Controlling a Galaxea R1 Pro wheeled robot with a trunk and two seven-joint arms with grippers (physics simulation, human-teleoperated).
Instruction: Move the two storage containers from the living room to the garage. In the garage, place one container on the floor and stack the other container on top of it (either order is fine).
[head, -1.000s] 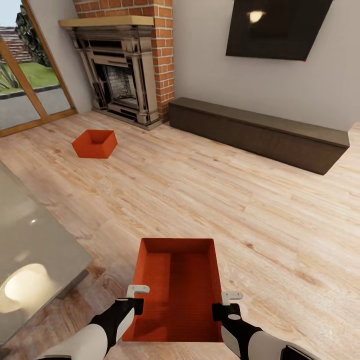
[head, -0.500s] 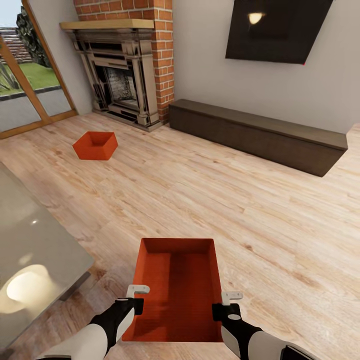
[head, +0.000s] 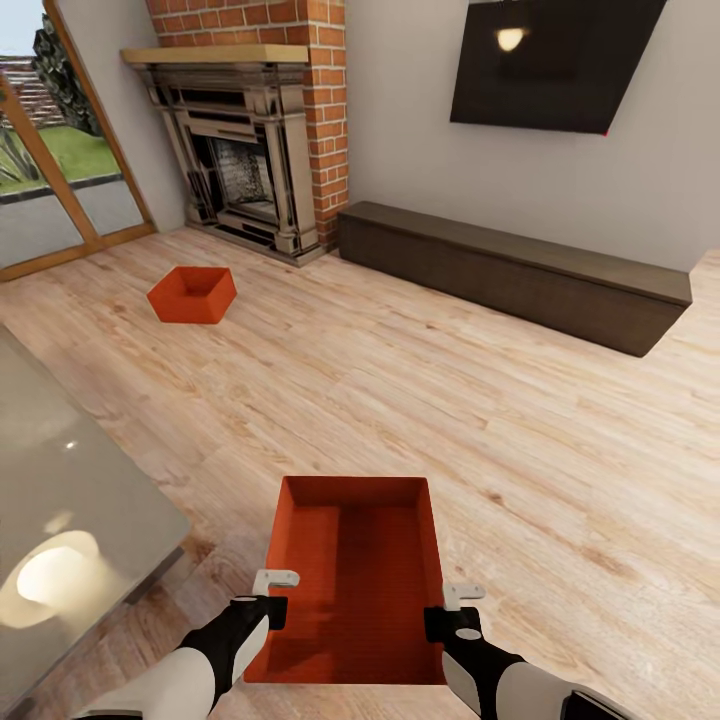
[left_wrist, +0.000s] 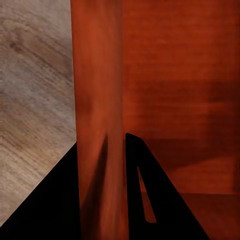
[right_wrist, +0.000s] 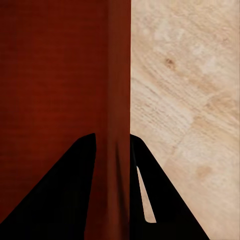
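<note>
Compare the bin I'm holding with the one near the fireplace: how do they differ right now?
The near bin is clamped on its two long walls, the left claw on one and the right claw on the other; the far bin sits untouched on the wood floor. The near bin lies square to the head view, the far bin is turned at an angle. Both are orange-red, open-topped and empty.

The near bin has its long walls partly covered by the left gripper and right gripper. The head view's lower edge cuts both arms off. The glass table runs off the left edge, and the TV off the top.
</note>
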